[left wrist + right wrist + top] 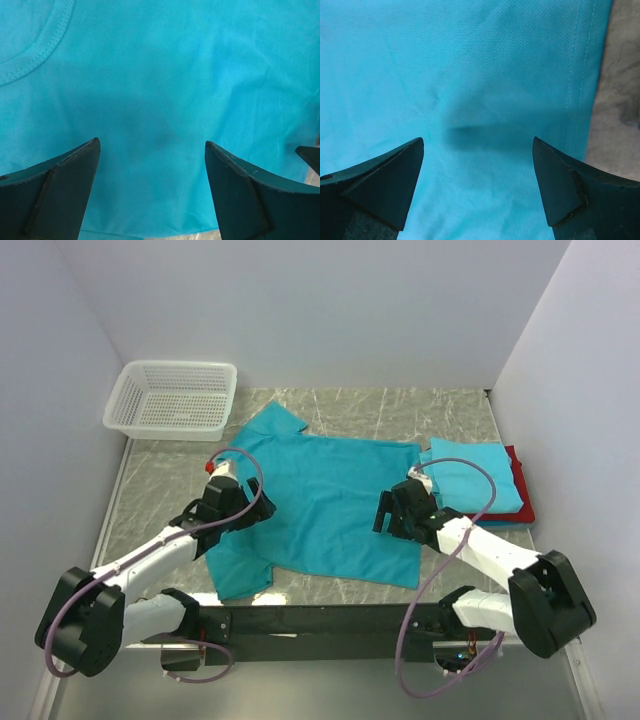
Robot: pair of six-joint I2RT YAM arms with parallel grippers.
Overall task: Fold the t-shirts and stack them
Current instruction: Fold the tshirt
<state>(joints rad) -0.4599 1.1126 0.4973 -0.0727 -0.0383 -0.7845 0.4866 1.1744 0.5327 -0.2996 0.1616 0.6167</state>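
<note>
A teal t-shirt [320, 505] lies spread flat in the middle of the table. It fills the left wrist view [165, 90], with its collar seam at the upper left, and the right wrist view [470, 75], with its hem at the right. My left gripper [258, 510] is open and empty over the shirt's left part. My right gripper [385, 512] is open and empty over the shirt's right part near the hem. A stack of folded shirts, light teal [475, 485] on top, blue and red [522, 490] beneath, lies at the right.
A white mesh basket [172, 398] stands at the back left corner. White walls close the table on the left, back and right. The grey marbled tabletop [400, 410] shows behind the shirt. A black rail [320, 620] runs along the near edge.
</note>
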